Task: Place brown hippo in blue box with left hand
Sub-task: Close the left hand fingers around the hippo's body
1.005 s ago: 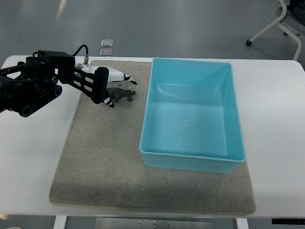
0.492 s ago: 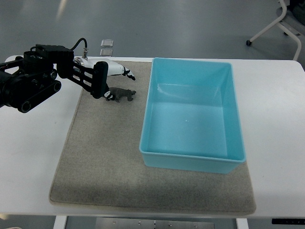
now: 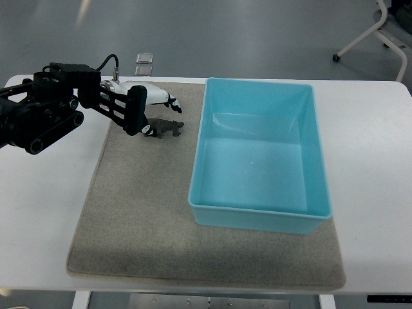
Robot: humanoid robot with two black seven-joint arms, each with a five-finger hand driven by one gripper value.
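Top view is the only camera I have, and it looks down steeply on a white table (image 3: 373, 148) with a grey mat (image 3: 141, 219) spread over most of it. My left arm (image 3: 38, 119) comes in from the left edge, black and bulky, and it ends in the left hand (image 3: 143, 106) over the far left corner of the mat. The fingers (image 3: 168, 101) are white with dark tips and they point to the right, toward the box. They are spread a little and I see nothing between them. A black part of the hand reaches down to just beside the toy, but from this angle I cannot tell if it touches it.

The brown hippo (image 3: 165, 128) lies on the mat, just under and to the right of the hand. It is small and dark, with its length along the table's width. It is outside the box, near the box's left wall but apart from it.

The blue box (image 3: 196, 174) stands on the right part of the mat, upright and open on top. Its inside shows only the light blue bottom.

Beyond the far edge of the table, two small square things (image 3: 144, 63) lie on the grey floor; they are too small for me to say what they are. At the top right corner I see the white leg of a chair (image 3: 373, 32) with a wheel. My right arm does not show in the picture.
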